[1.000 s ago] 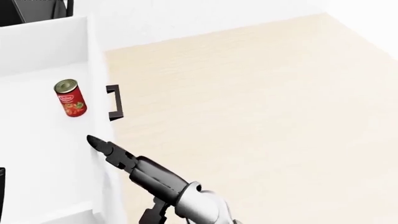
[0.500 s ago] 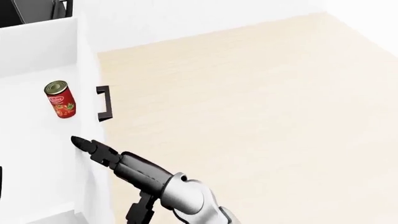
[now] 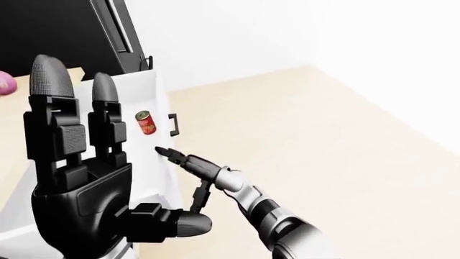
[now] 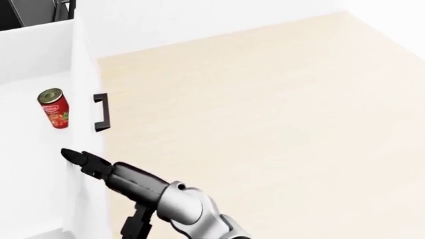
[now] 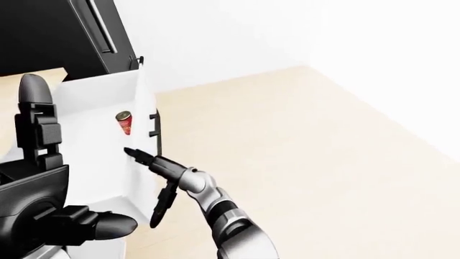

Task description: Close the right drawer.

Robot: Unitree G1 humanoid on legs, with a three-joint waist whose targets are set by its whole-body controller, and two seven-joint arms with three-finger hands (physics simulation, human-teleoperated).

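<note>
Pressing against the front panel of the right drawer (image 4: 85, 74) with the right hand (image 4: 83, 159), fingers (image 4: 71, 155) stretched out straight and released, grasping nothing. Touching the panel's upper edge, below the black handle (image 4: 101, 112) in the head view. Lying open toward the floor (image 4: 279, 109), the drawer, at the left edge of the head view, with a red tomato can (image 4: 53, 108) standing upright inside on the white bottom.

Sliding leftward across the head view over the last second: panel, handle and can all sitting nearer the left edge now than in the earlier pictures, and the right hand travelling along with them. Hard telling how much of that is the drawer going in and how much is the head turning, since the pale floor boards seem to be holding roughly in place while the drawer moves; judging from that, most likely a real push taking effect.

Hanging large in the left-eye view, the left hand (image 3: 79, 178), palm up beside the drawer, fingers upright and spread, released, holding nothing and taking no part.

Still showing plenty of drawer interior, so the closing looking only partly done; needing a continued steady push along the same line, keeping fingertips from slipping over the panel edge.
</note>
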